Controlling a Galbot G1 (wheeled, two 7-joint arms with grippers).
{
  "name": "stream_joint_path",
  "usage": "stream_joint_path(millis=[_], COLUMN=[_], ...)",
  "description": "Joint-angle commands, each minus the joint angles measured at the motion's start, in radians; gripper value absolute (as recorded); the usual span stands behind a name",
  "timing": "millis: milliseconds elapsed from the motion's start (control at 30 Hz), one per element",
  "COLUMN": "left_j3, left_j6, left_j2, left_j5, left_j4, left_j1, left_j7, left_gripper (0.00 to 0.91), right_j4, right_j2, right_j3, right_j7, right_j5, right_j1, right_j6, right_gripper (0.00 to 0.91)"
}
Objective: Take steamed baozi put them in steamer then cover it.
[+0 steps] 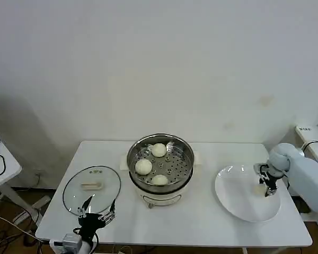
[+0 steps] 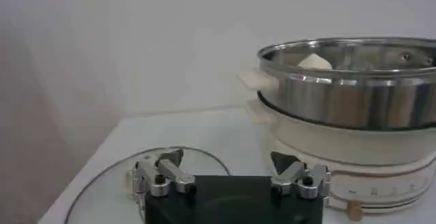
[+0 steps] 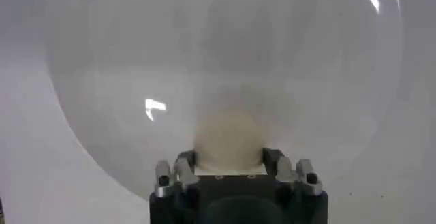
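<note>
White table (image 1: 212, 222) out front, steamer (image 1: 160, 164) planted mid-table on its white base, lidless, perforated tray up, ready to take buns from above. Three baozi (image 1: 143, 166) already down on that tray, spaced apart in a loose triangle, presumably to leave a gap for a fourth. Out to the right, well clear of the steamer, white plate (image 1: 238, 203) nearly bare, serving as the pick-up spot. Over its right side, right gripper (image 1: 266, 185) down low, fingers (image 3: 184, 171) closed in on the last baozi (image 3: 229, 145) from both flanks, bun tucked between them just above the plate; whether lifted or touching the plate, impossible to say. Judged as the grasp on the fourth bun, with the carry over to the steamer to come. Cover (image 1: 91, 190) flat on the table to the left of the steamer, handle up, parked near enough for a short swing onto the rim. Left gripper (image 1: 97, 217) at the cover's near edge, fingers spread wide, holding nothing, likely waiting for its turn with the cover. Main risk ahead, by the look of it: a soft bun squashed or slipping on the way across.
</note>
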Motion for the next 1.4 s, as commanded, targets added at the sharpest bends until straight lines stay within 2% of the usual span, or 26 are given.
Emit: stream_joint_path(millis=[33, 167, 333, 500, 967, 1267, 1400], left_j3=[0.002, -0.01, -0.004, -0.008, -0.056, -0.061, -0.059], left_j6=[-0.002, -0.002, -0.002, 0.001, 0.004, 0.008, 0.01], left_j2=[-0.006, -0.012, -0.006, -0.008, 0.012, 0.008, 0.001], left_j5=[0.008, -0.006, -0.008, -0.007, -0.042, -0.054, -0.06], left_j4=[0.011, 0.03, 0.018, 0.036, -0.021, -0.045, -0.062], left_j1=[-0.001, -0.011, -0.011, -0.032, -0.029, -0.036, -0.033], left_j7=[-0.002, -0.007, -0.006, -0.009, -0.003, 0.0, 0.002], left_gripper=[0.907, 0.907, 0.907, 0.907, 0.907, 0.907, 0.907], right_j4=[0.014, 0.058, 0.114, 0.166, 0.193, 0.192, 0.179], right_j2=[-0.023, -0.044, -0.028, 0.053, 0.258, 0.399, 0.436], right_j3=[-0.017, -0.119, -0.186, -0.188, -0.345, -0.398, -0.416], right_j7=[0.049, 0.041, 0.073, 0.077, 0.075, 0.068, 0.079], right_j5=[0.145, 0.275, 0.349, 0.42, 0.613, 0.721, 0.733], right_j1=[0.06, 0.158, 0.259, 0.356, 0.591, 0.629, 0.606], right_j6=[-0.031, -0.071, -0.098, -0.142, -0.235, -0.285, -0.308], right_gripper=[0.534, 0.534, 0.544, 0.534, 0.534, 0.534, 0.534])
